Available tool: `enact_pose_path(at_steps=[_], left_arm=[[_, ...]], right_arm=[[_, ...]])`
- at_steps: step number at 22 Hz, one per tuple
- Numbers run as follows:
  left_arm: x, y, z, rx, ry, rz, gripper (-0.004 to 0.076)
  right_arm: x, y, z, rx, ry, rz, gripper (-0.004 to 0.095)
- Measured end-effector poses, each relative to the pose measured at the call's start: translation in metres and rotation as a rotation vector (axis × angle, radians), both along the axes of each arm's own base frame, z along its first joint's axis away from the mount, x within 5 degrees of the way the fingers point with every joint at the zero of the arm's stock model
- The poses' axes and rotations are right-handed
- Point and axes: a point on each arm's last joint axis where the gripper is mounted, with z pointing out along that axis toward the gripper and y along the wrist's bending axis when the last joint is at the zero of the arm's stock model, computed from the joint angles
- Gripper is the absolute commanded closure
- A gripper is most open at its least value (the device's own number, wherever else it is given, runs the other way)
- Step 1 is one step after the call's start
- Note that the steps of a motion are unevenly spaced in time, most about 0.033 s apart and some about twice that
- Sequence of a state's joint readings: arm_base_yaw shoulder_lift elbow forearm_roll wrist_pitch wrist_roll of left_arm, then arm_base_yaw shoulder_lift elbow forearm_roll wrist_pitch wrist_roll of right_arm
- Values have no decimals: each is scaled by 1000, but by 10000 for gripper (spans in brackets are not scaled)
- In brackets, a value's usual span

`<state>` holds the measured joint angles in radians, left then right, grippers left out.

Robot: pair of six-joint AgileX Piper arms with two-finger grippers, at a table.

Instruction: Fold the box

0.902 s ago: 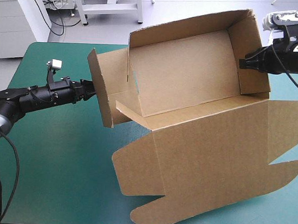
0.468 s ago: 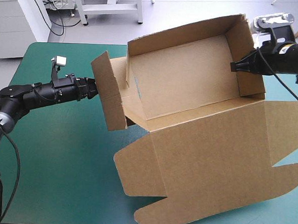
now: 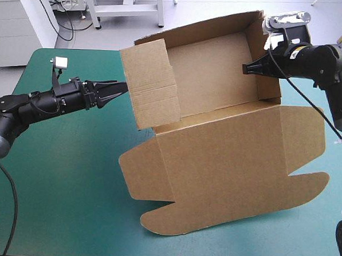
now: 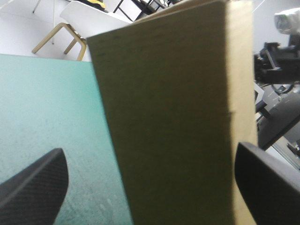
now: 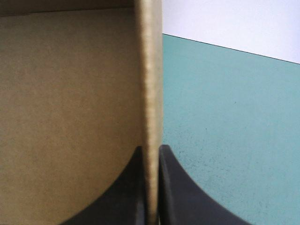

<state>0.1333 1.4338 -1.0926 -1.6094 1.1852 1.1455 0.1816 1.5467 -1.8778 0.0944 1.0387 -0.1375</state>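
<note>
High view: the brown box takes up the centre and right of the frame on the worktop. The worktop's teal-green cover lies bare across the left half and along the lower edge. The box is an open tray with its walls raised, in the upper centre. Its lid lies flat toward the lower centre, with rounded tabs at the lower left and at the right. The left end wall stands upright, its outer face turned toward the left pincer at the left-centre of the frame. The pincer's tips are just beside that wall; whether they touch it cannot be told from here. The right pincer, in the upper right, is clamped on the rim of the right end wall.

Left wrist view: the pincer is wide, its two black fingers standing well apart. The brown end wall fills the space ahead between them, upright, and hides the inside of the tray. Teal-green cover shows beside the wall, on the side of one finger.

Right wrist view: the fingers are all but closed, with the wall's thin edge pinched between them. The tray's inner face lies on one side of that edge and bare teal-green cover on the other.
</note>
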Motion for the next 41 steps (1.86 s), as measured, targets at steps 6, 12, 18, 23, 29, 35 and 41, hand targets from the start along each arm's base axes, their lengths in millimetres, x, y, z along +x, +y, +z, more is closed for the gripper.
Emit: enact_pose_path(at_steps=[6,12,18,23,29,35,41], left_arm=[[-9,-33,18,-10,-58,-118,41],[-7,-45,17,34,-32,-102,114],[5,-70,30,202,46,93,148],[3,-92,54,304,-21,191,176],[3,-114,67,489,-29,272,176],[11,-116,69,573,30,400,188],[13,-113,71,529,82,483,611]], right_arm=[[0,17,1,-17,-41,16,923],[1,16,2,-18,-54,1,922],[5,16,7,14,-110,-24,922],[7,15,8,20,-130,-47,922],[16,17,1,38,-119,-59,922],[22,19,-4,64,-102,-68,922],[24,22,-6,113,-94,-69,922]])
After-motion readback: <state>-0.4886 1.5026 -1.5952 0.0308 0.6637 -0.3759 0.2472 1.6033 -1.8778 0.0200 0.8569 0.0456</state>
